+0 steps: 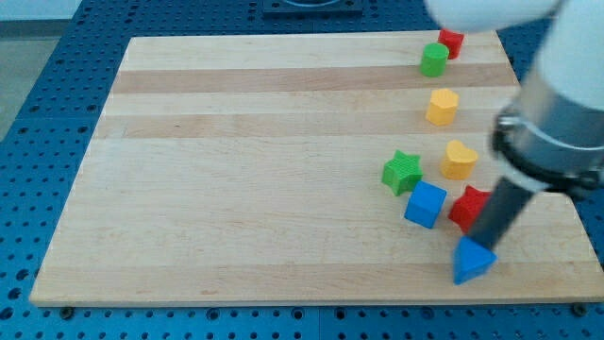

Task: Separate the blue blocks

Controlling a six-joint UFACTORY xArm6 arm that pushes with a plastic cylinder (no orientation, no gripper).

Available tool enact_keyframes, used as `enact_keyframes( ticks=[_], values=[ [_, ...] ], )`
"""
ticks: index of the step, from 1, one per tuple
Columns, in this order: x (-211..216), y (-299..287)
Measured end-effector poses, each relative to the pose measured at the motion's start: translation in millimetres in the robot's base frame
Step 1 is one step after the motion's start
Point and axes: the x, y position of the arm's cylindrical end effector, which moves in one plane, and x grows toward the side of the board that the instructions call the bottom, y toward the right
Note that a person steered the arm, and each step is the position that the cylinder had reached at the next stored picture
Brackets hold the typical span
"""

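Observation:
A blue cube [425, 204] lies at the view's lower right of the wooden board [245, 170]. A blue triangular block [471, 261] lies below and to the right of it, near the board's bottom edge. My tip [483, 246] stands at the top of the blue triangular block, touching or nearly touching it, and to the right of the blue cube. A red block [466, 208] sits just behind the rod, partly hidden by it.
A green star [402, 172] sits just above-left of the blue cube. A yellow heart-like block [459, 160] and a yellow block [442, 107] lie above. A green cylinder [434, 59] and a red block [451, 42] sit at the top right. The arm's white body fills the right edge.

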Motion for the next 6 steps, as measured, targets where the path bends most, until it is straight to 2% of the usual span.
enact_keyframes(
  ticks=[1, 2, 3, 5, 6],
  values=[
    [5.7, 43.1],
    [3.9, 125.3],
    [50.1, 87.0],
    [40.6, -73.5],
    [33.2, -96.9]
  ],
)
